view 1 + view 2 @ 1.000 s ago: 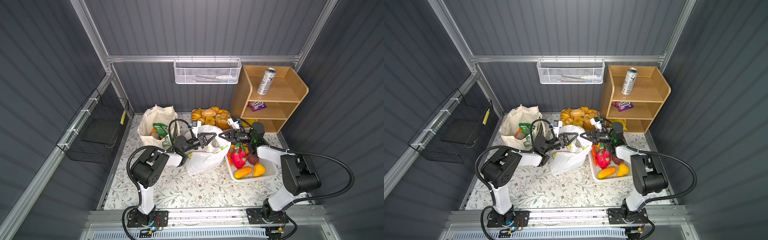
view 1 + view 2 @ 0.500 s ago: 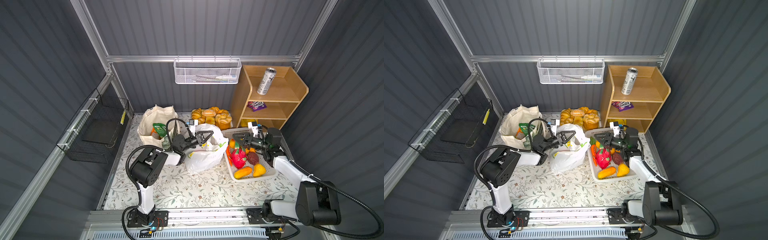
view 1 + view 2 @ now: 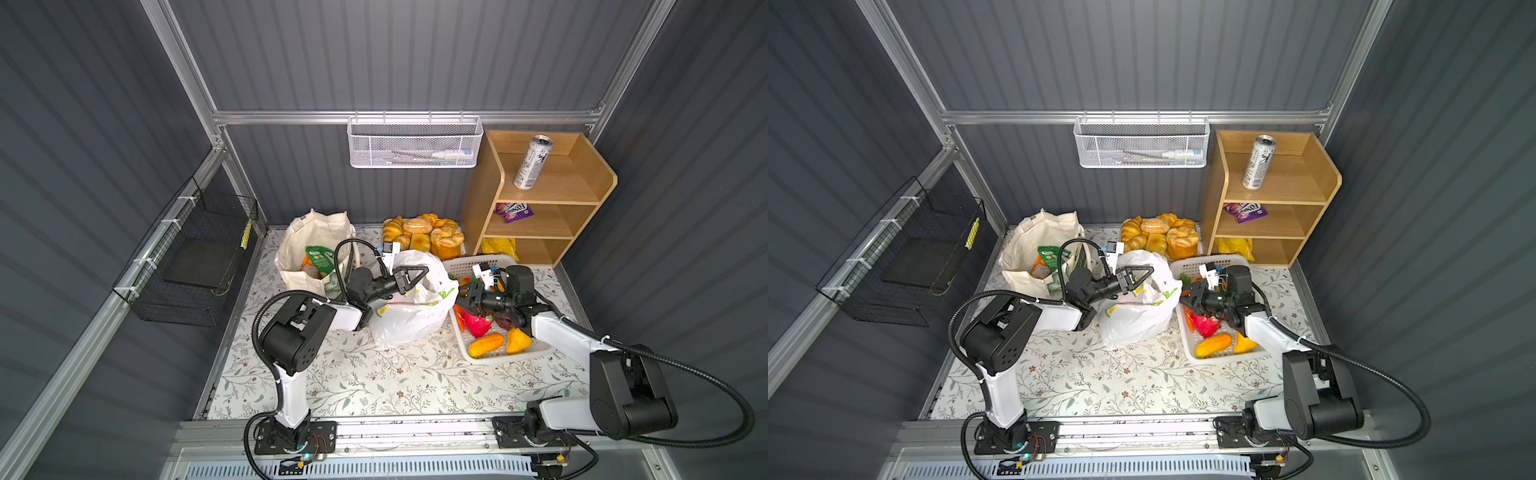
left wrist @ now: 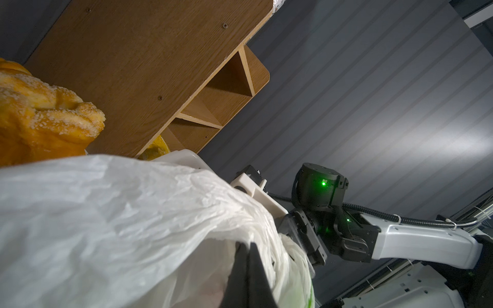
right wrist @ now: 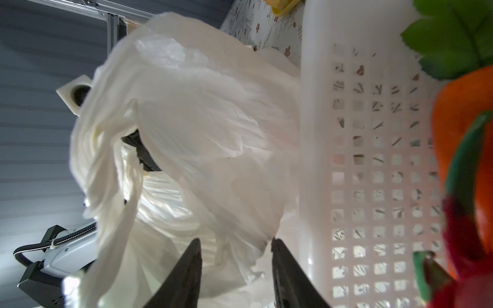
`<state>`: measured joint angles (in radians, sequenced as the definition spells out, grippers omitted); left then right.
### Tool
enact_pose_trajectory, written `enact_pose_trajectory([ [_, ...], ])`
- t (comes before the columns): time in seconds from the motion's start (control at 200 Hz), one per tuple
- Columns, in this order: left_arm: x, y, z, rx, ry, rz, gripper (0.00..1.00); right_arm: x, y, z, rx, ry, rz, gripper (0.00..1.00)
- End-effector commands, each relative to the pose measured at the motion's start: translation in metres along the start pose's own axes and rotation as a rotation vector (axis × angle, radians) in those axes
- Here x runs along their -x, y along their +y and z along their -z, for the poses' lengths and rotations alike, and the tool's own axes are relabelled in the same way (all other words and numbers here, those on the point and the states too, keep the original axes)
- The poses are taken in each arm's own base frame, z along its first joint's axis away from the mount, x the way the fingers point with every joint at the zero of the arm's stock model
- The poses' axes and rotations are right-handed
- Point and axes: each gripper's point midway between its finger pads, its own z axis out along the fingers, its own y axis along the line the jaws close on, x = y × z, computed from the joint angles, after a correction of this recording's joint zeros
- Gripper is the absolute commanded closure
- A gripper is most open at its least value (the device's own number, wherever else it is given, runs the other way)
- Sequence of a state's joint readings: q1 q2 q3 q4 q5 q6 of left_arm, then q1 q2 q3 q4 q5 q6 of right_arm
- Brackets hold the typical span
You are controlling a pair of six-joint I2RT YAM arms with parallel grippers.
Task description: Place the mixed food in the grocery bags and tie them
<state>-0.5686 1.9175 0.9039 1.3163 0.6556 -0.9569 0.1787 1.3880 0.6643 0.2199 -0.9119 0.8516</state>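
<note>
The white lemon-print plastic bag [image 3: 409, 318] [image 3: 1136, 320] stands mid-table. My left gripper [image 3: 424, 271] [image 3: 1151, 271] is shut on its top rim, and its dark fingers [image 4: 246, 256] are pressed together inside the film. My right gripper [image 3: 460, 296] [image 5: 236, 241] is open at the bag's right side, by the basket, with loose film between its fingertips. The cream tote [image 3: 309, 232] stands at the back left with green and orange packets [image 3: 319, 257] in it. A silver can [image 3: 532, 162] stands on the top shelf.
The white perforated basket [image 3: 505, 358] on the right holds a pink dragon fruit [image 3: 478, 325] and yellow-orange produce. Bread rolls [image 3: 424, 235] lie behind the bag. The wooden shelf [image 3: 478, 199] holds a purple packet [image 3: 513, 210] and a yellow one [image 3: 498, 247]. A black wire basket [image 3: 199, 257] hangs on the left wall.
My right gripper left the bag's top, drew back over the basket, then came down to the bag's right side, opening a little wider. The left gripper kept its hold.
</note>
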Motion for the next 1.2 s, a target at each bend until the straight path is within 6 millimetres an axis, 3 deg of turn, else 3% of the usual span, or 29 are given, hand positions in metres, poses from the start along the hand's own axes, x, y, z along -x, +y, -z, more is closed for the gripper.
enact_pose_trajectory([
  [0.0,-0.003,0.006,-0.002,0.007,0.023,-0.026,1.0,0.004,0.011,-0.005,0.022,-0.003,0.043,0.55],
  [0.125,-0.006,0.009,-0.002,0.011,0.033,-0.022,1.0,0.001,0.014,-0.006,0.041,0.004,0.041,0.64],
  [0.25,-0.008,0.011,-0.001,0.013,0.036,-0.014,1.0,0.003,0.019,-0.004,0.047,-0.003,0.051,0.9],
  [0.345,-0.006,0.012,0.0,0.008,0.025,-0.004,1.0,0.004,0.022,-0.001,0.045,-0.012,0.058,1.0],
  [0.61,0.026,0.021,0.027,0.0,-0.083,0.051,1.0,0.0,0.017,0.017,-0.057,-0.066,0.1,1.0],
  [0.665,0.026,0.02,0.027,-0.002,-0.069,0.048,1.0,-0.003,0.016,0.021,-0.071,-0.07,0.104,0.79],
  [0.826,0.028,0.018,0.024,-0.003,-0.048,0.043,1.0,-0.009,0.016,0.026,-0.076,-0.079,0.109,0.65],
  [1.056,0.028,0.018,0.022,-0.003,-0.036,0.042,1.0,-0.006,0.026,0.024,-0.062,-0.075,0.132,0.66],
  [1.196,0.028,0.017,0.021,0.004,-0.027,0.035,1.0,0.004,0.017,0.016,-0.089,-0.077,0.12,0.68],
])
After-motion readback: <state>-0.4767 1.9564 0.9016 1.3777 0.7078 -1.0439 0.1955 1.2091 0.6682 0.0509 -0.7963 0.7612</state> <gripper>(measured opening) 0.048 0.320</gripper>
